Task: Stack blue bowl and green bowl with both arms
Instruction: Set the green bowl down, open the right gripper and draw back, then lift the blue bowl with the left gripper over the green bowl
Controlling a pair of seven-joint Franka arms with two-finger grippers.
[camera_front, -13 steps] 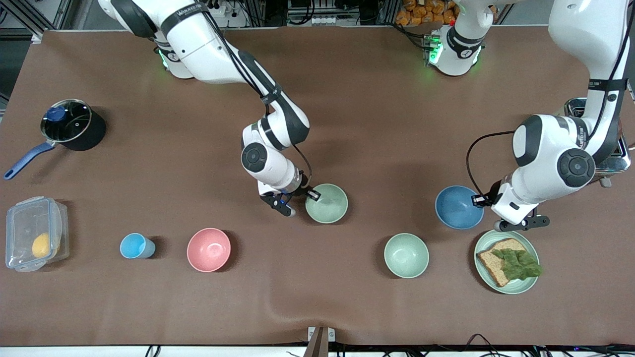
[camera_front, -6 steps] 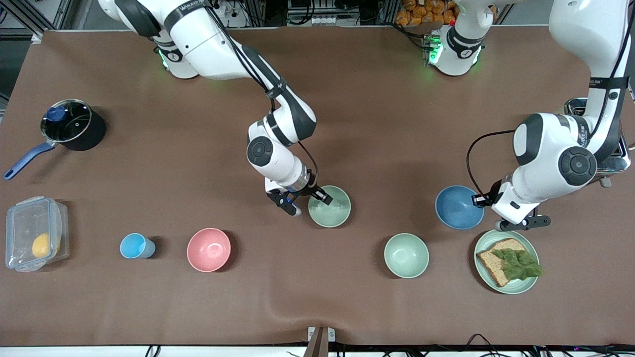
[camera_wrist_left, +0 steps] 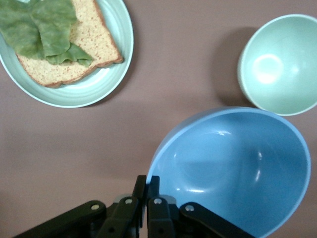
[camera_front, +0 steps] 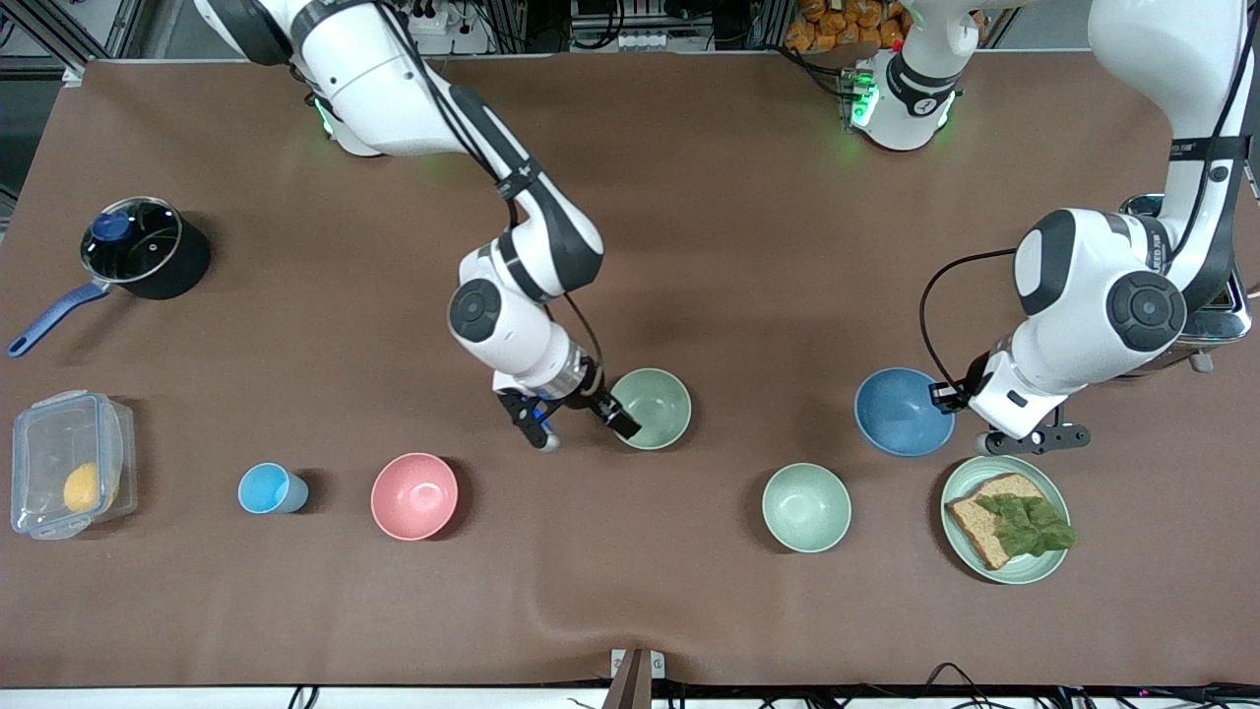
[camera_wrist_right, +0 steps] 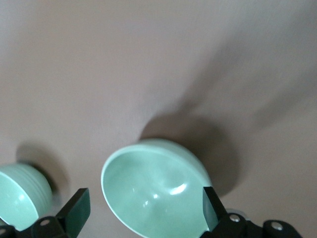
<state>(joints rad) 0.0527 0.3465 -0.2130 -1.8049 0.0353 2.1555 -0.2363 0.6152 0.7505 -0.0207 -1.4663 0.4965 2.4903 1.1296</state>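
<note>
The blue bowl (camera_front: 898,412) sits toward the left arm's end of the table, beside the bread plate. My left gripper (camera_front: 951,398) is shut on its rim; in the left wrist view the fingers (camera_wrist_left: 147,186) pinch the rim and the blue bowl (camera_wrist_left: 237,163) looks tilted. The sage green bowl (camera_front: 652,408) stands upright mid-table. My right gripper (camera_front: 583,428) is open wide at its edge on the right arm's side, with one finger at the rim. In the right wrist view the green bowl (camera_wrist_right: 153,188) lies between the spread fingers (camera_wrist_right: 75,208), ungripped.
A paler mint bowl (camera_front: 805,507) and a mint plate with bread and lettuce (camera_front: 1006,519) lie nearer the camera than the blue bowl. A pink bowl (camera_front: 413,495), light-blue cup (camera_front: 268,488), plastic box (camera_front: 69,463) and lidded pot (camera_front: 138,246) stand toward the right arm's end.
My right gripper has swung round the green bowl's edge toward the camera, and opened wide; the bowl shifted slightly. The blue bowl has shifted slightly toward the right arm's end in my left gripper.
</note>
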